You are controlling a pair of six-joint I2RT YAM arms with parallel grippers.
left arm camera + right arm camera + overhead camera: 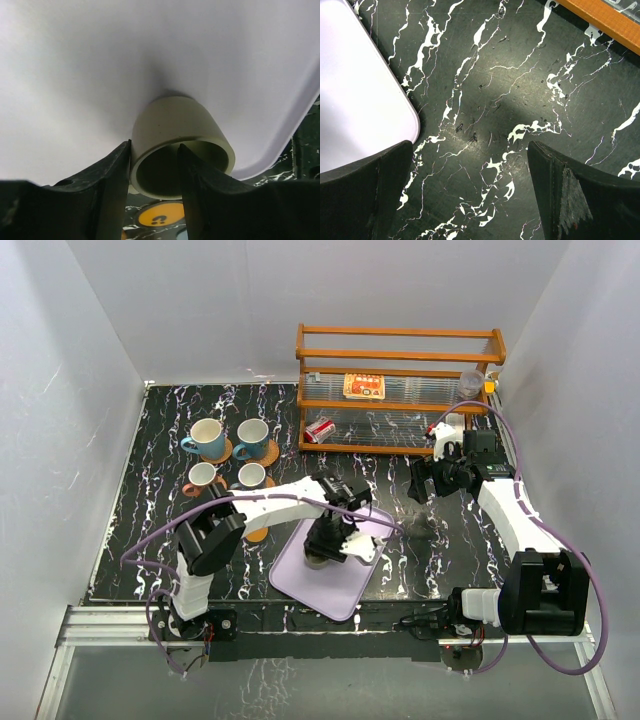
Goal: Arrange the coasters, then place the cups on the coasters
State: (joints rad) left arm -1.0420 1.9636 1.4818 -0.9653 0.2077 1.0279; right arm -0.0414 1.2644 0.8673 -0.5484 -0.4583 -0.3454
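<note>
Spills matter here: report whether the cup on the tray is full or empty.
Empty, apparently: the left wrist view looks into the cup and shows bare inner wall, no liquid.

Robot lab booth: plain white walls, marbled black tabletop.

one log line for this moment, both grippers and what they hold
left gripper: partly open astride olive cup wall, cup on lilac tray | right gripper: open, empty, over table beside tray

Left tool low at centre, fingers partway apart (grip unclear); right tool downward, jaws spread wide.
</note>
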